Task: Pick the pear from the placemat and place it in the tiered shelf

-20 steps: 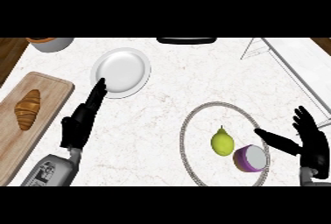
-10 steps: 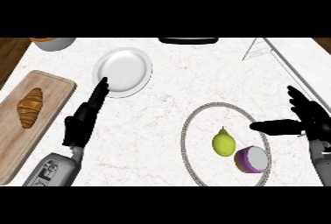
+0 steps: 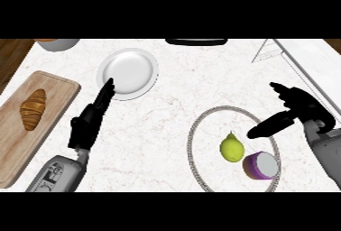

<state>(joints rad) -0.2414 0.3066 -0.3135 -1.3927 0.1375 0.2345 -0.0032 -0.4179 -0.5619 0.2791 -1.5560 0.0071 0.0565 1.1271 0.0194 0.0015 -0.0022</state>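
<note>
Right hand (image 3: pixel 300 106) edged left, near pear (image 3: pixel 231 148) | fingers wide, holding nothing | left hand (image 3: pixel 90 121) fingers straight

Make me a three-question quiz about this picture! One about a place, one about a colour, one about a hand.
1. Where is the pear? A in a pan; B on the round placemat; C on a chair.
2. What colour is the plate? A white; B red; C blue.
3. The right hand is: A open beside the pear; B curled round the pear; C holding the plate.
Answers: B, the pear lies inside the placemat's ring; A, it looks white; A, it holds nothing, with a gap to the pear.
</note>
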